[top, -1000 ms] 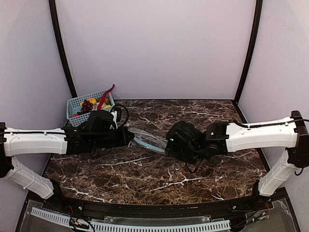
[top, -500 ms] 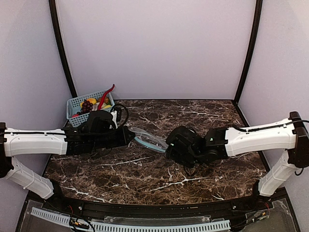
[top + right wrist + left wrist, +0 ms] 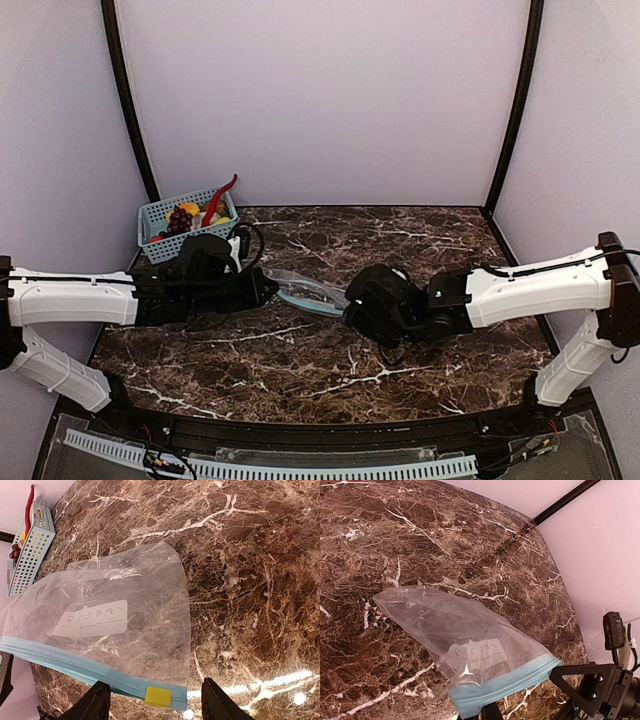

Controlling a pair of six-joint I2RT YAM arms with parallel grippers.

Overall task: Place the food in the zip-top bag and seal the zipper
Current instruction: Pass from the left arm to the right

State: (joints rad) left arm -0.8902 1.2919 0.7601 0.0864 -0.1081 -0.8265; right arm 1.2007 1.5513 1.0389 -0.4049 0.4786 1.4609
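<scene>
At mid-table the bag (image 3: 125, 615) is held by the left gripper (image 3: 262, 288), clamped on its zipper (image 3: 75, 662) edge, while the right gripper (image 3: 156, 690), fingers apart, straddles the other corner, where a shallow bite may slip; the food (image 3: 182, 217) sits in the far basket (image 3: 165, 243).

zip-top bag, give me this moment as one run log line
left gripper: shut on zip-top bag at zipper edge | right gripper: open, astride yellow slider corner | food: in blue basket, none bagged
</scene>
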